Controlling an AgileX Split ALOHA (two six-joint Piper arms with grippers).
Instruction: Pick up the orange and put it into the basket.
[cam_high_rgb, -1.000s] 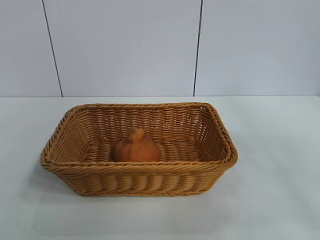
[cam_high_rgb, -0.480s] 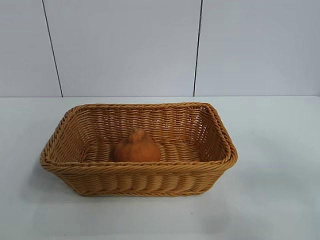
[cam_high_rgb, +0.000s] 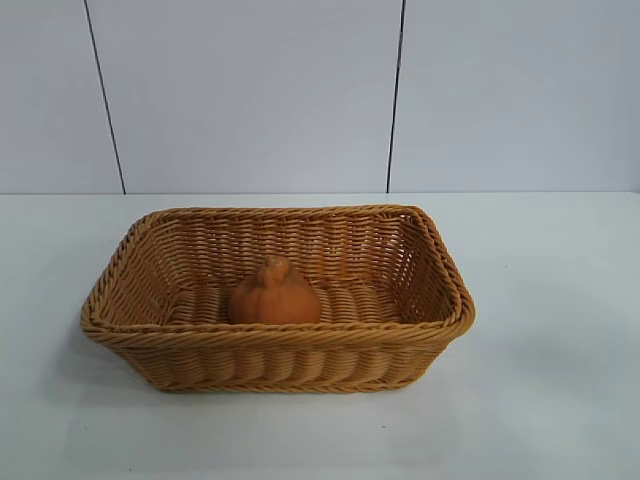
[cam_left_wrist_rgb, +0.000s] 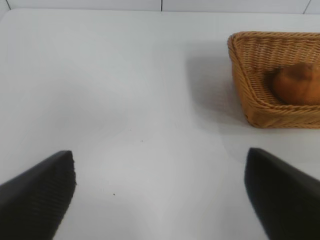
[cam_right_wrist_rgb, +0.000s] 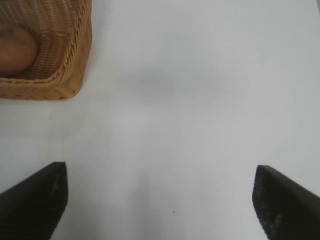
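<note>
exterior view: orange (cam_high_rgb: 274, 295) sitting on the floor of the basket (cam_high_rgb: 130, 335), near the front wall, roughly mid-width, knobbly neck up, upright. no arm or gripper in frame. table (cam_high_rgb: 540, 380) otherwise plain white, panelled wall (cam_high_rgb: 250, 90) behind. placement looks done, judging from how things lie. left wrist view: left gripper (cam_left_wrist_rgb: 160, 200) spread wide, empty, dark fingertips (cam_left_wrist_rgb: 42, 192) over bare table, well apart from the basket (cam_left_wrist_rgb: 250, 100); orange (cam_left_wrist_rgb: 299, 84) visible inside over the near rim, touching nothing but wicker. looks parked. right wrist view: right gripper (cam_right_wrist_rgb: 160, 200) likewise wide apart, nothing between the fingertips (cam_right_wrist_rgb: 35, 192), over bare table, off the corner of the basket (cam_right_wrist_rgb: 65, 75); orange (cam_right_wrist_rgb: 17, 50) seen blurred through the open top inside. handling guess: fruit solid and moderately heavy for its size, firm but a bit yielding under the rind, matte rough skin so decent friction, low slip risk. lumpy pear shape means rolling likely if tipped. if regrasp needed: take across the broad lower belly, from above, not on the neck, which is narrow and knobbly and probably a poor seat for the pads. moderate squeeze enough; bruising possible if overclamped. basket stiff-ish wicker, light, likely to slide if bumped on the wall.
</note>
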